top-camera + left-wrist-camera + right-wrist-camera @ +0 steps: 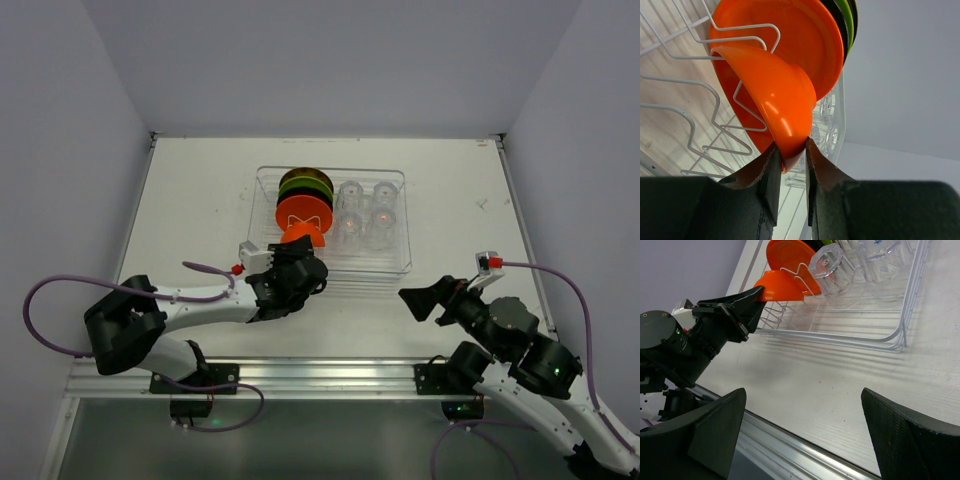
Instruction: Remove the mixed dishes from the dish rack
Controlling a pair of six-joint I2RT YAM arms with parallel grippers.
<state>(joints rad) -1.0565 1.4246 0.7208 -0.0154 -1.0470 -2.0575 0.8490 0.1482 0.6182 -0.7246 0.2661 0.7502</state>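
The clear dish rack (400, 262) stands mid-table with wire dividers (700, 85). In it stand an orange plate (304, 209), then black, green and yellow plates (306, 183) behind it, and several clear glasses (366, 212) on the right. My left gripper (304, 258) is shut on the rim of the small orange bowl (775, 97), which leans against the orange plate (800, 35) at the rack's front left. The bowl (777, 286) also shows in the right wrist view. My right gripper (420, 302) is open and empty, well above the table in front of the rack's right end.
White walls close in the table on three sides. A metal rail (330, 375) runs along the near edge by the arm bases. Bare tabletop (840, 385) lies between the rack and the rail.
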